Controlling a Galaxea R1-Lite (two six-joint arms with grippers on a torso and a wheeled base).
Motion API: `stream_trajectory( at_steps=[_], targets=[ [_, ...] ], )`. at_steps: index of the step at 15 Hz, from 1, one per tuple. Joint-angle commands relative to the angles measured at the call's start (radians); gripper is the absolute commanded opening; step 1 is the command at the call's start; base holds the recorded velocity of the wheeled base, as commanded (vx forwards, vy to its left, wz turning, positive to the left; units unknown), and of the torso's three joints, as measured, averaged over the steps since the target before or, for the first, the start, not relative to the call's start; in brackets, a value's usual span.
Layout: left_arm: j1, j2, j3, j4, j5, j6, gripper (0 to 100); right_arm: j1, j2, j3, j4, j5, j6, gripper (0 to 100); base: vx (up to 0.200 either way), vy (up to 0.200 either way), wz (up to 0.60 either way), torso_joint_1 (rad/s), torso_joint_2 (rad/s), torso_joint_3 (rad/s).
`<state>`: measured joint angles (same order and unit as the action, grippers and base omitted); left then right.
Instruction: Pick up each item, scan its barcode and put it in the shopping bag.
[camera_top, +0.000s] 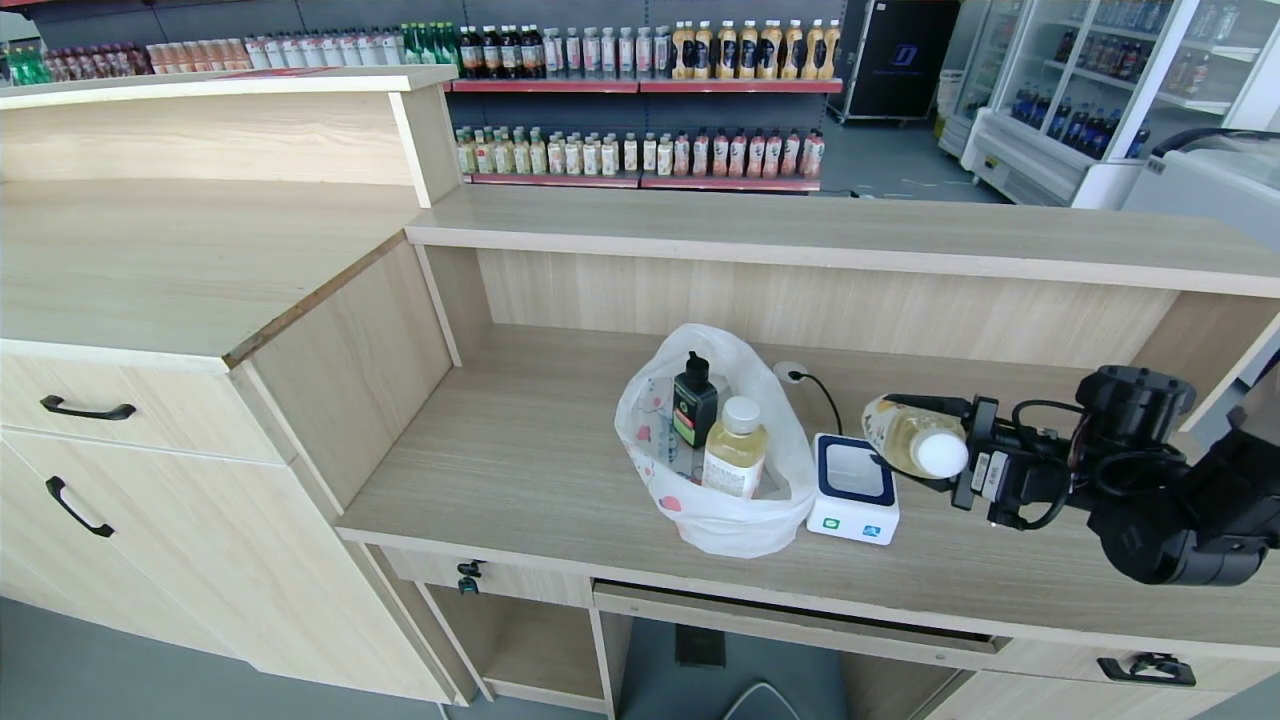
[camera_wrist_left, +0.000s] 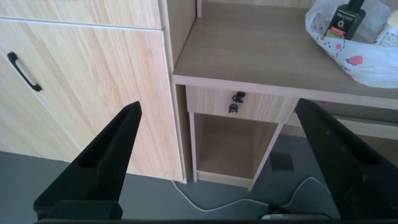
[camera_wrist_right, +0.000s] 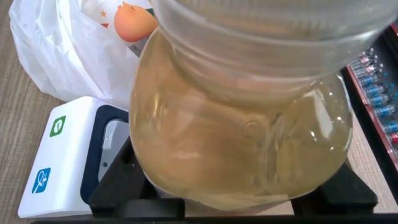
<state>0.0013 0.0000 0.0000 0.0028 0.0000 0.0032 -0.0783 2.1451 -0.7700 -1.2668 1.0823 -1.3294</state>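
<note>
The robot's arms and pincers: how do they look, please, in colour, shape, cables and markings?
The right arm is black, with bulky rounded joints, thin black cables looping at its wrist and small white labels there. The right pincer has slim black fingers. The left pincer has two broad matte black fingers that taper like wedges to their tips.

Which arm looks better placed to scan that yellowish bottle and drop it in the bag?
The right. The right gripper is shut on the bottle, just beside the scanner, with the shopping bag next to that. The left gripper hangs open and empty, low by the counter front.
</note>
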Motion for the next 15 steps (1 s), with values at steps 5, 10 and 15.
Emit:
stream_trajectory(
  at_steps=[5, 10, 15],
  targets=[
    [0.0, 0.002, 0.0, -0.001, 0.0, 0.0, 100, 0.023, 0.042, -0.022, 0.0, 0.001, 0.001, 0, 0.0, 0.0, 0.0, 0.0, 0.0, 0.0],
    [0.0, 0.002, 0.0, 0.0, 0.0, 0.0, 100, 0.031, 0.061, -0.058, 0.0, 0.001, 0.022, 0, 0.0, 0.0, 0.0, 0.0, 0.0, 0.0],
    [0.0, 0.002, 0.0, 0.0, 0.0, 0.0, 100, 0.04, 0.076, -0.075, 0.0, 0.001, 0.033, 0, 0.0, 0.0, 0.0, 0.0, 0.0, 0.0]
  ],
)
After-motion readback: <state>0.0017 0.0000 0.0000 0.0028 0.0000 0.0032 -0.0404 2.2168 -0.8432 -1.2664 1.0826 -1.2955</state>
